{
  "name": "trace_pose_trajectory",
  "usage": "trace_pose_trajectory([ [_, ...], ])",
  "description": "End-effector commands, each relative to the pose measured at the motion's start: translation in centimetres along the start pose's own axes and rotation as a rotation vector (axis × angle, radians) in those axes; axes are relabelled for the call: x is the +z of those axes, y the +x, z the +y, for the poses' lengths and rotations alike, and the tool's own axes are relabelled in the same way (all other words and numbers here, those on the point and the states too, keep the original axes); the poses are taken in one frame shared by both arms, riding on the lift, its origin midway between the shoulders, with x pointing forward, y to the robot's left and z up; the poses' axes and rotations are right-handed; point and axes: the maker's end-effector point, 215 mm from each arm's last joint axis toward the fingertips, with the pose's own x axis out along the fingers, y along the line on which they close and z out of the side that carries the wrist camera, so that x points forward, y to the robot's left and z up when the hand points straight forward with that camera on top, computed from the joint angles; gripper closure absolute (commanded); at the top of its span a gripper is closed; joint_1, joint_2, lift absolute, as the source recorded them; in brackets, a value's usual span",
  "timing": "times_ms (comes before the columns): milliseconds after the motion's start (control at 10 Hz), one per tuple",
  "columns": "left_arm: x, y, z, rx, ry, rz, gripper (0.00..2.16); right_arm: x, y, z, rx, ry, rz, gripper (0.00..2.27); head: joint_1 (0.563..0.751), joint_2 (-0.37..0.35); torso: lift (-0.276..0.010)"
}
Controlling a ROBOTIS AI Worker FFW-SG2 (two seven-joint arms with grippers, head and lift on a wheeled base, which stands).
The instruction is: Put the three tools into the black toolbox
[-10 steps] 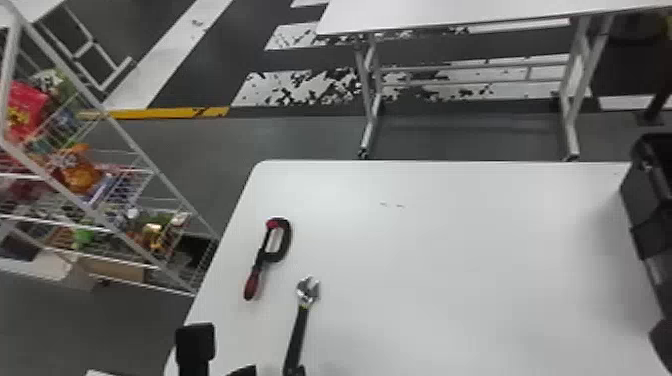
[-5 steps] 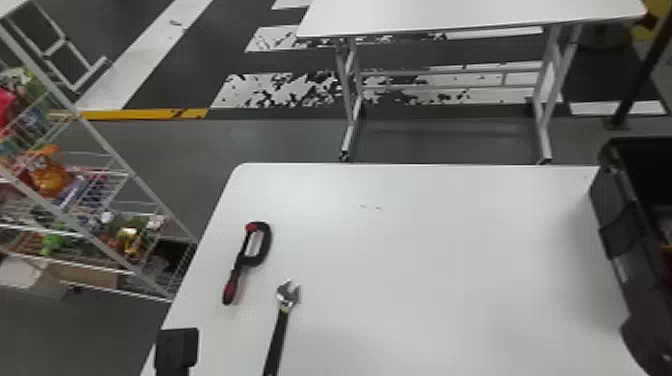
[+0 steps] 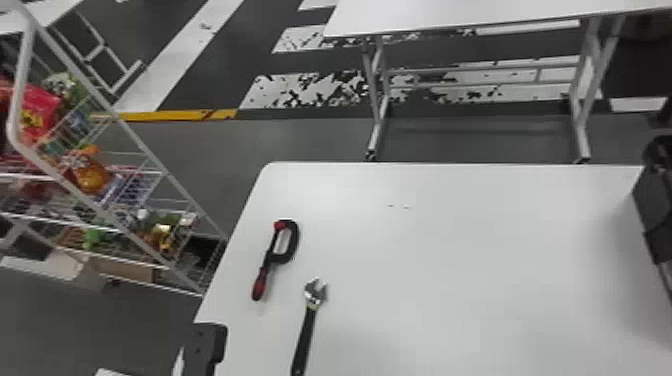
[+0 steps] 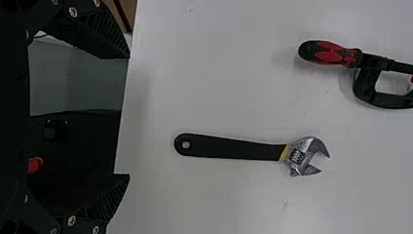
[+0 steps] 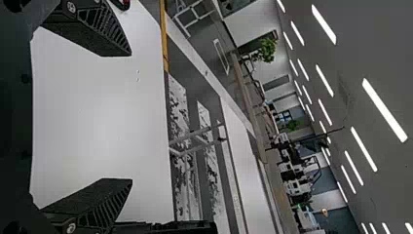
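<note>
Looks back leftward, leaving less of the boxy black toolbox [image 3: 654, 200] visible by the white surface's [image 3: 450, 280] right edge, with right pincer [image 5: 131, 118] and left pincer [image 4: 129, 116] wide, the latter likely for gripping the black-handled steel wrench [image 3: 306, 327] toward the near left corner.

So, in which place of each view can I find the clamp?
Head view: the clamp is left of centre.
Left wrist view: upper right, cut by the edge.
Right wrist view: probably the red-and-black piece at the top edge, left of centre.
Shared landmark: the white table.
</note>
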Motion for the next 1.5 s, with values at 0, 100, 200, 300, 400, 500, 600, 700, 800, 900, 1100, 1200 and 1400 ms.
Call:
trace_pose_trajectory([
  [0,-0.6,0.0,0.1,0.015,0.012,0.031,0.14,0.3,0.3,-0.2,0.003,-0.003,-0.008,0.08,0.695,0.318,-0.051],
  [100,-1.0,-0.1,0.0,0.023,0.014,0.053,0.14,0.4,0.4,-0.3,0.004,-0.002,-0.011,0.08,0.695,0.318,-0.051],
  [200,-1.5,-0.6,-0.3,0.027,0.014,0.083,0.14,0.5,0.3,-0.5,0.008,0.000,-0.017,0.08,0.695,0.317,-0.051],
  [300,-2.1,-1.1,-0.4,0.040,0.012,0.115,0.14,1.0,0.3,-1.0,0.009,0.005,-0.032,0.08,0.695,0.310,-0.051],
  [400,-1.7,-1.6,-0.4,0.049,0.019,0.107,0.14,1.2,0.1,-1.7,0.008,0.013,-0.042,0.08,0.695,0.300,-0.051],
  [500,-0.8,-2.0,-0.4,0.054,0.024,0.085,0.14,1.3,-0.3,-2.2,0.011,0.024,-0.049,0.08,0.695,0.291,-0.051],
  [600,-0.2,-2.0,-0.6,0.051,0.025,0.073,0.14,1.5,-0.5,-2.5,0.010,0.028,-0.055,0.08,0.695,0.270,-0.051],
  [700,0.1,-1.7,-0.9,0.048,0.029,0.072,0.14,1.9,-0.8,-3.0,0.006,0.029,-0.065,0.08,0.695,0.244,-0.051],
  [800,0.1,-0.9,-1.5,0.043,0.033,0.083,0.14,2.1,-0.8,-3.3,0.010,0.031,-0.070,0.08,0.695,0.216,-0.051],
  [900,-0.1,0.3,-2.1,0.036,0.040,0.103,0.14,2.1,-0.8,-3.4,0.009,0.032,-0.069,0.08,0.695,0.202,-0.051],
  [1100,0.1,1.5,-3.0,0.050,0.067,0.120,0.14,2.3,-0.2,-3.6,0.014,0.036,-0.074,0.08,0.695,0.153,-0.051],
  [1200,0.6,1.5,-3.3,0.051,0.073,0.111,0.14,2.5,0.3,-3.6,0.021,0.042,-0.070,0.08,0.695,0.138,-0.051],
  [1400,2.6,1.0,-2.9,0.069,0.077,0.070,0.14,2.7,1.2,-3.9,0.029,0.057,-0.059,0.08,0.695,0.122,-0.051],
])
